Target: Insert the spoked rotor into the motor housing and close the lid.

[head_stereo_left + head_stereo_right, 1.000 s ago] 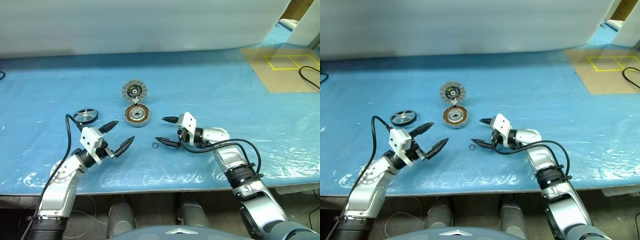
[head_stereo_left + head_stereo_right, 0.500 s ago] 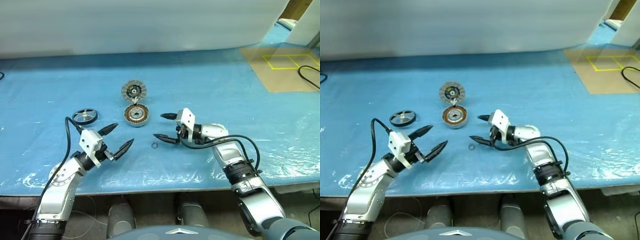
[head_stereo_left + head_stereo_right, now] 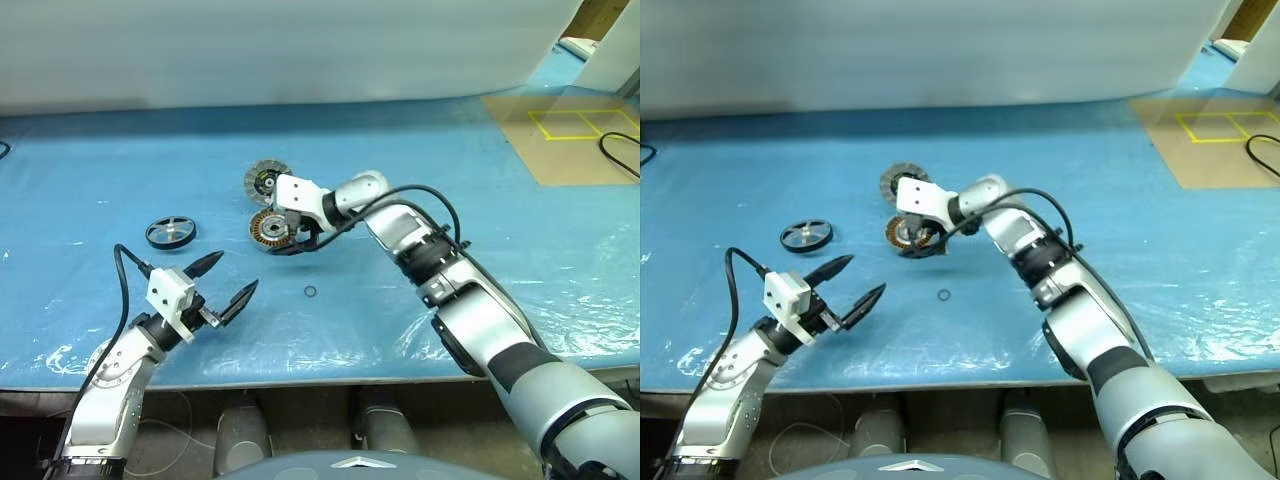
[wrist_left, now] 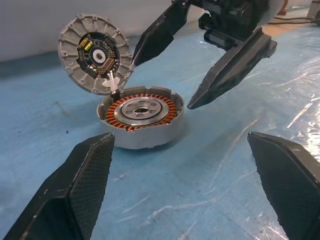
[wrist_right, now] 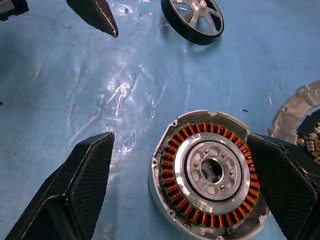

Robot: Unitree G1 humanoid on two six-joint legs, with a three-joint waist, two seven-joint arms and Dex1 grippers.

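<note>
My right gripper (image 3: pixel 296 232) covers part of the housing (image 3: pixel 266 228) and the near edge of the lid (image 3: pixel 263 178) from my head. In my right wrist view the lid (image 5: pixel 300 112) is cut off by the picture's edge, and so is the rotor (image 5: pixel 193 19). A small ring (image 3: pixel 310 292) on the sheet is too small for me to tell what it is. At the far right, a black cable (image 3: pixel 620 150) runs off the edge.
</note>
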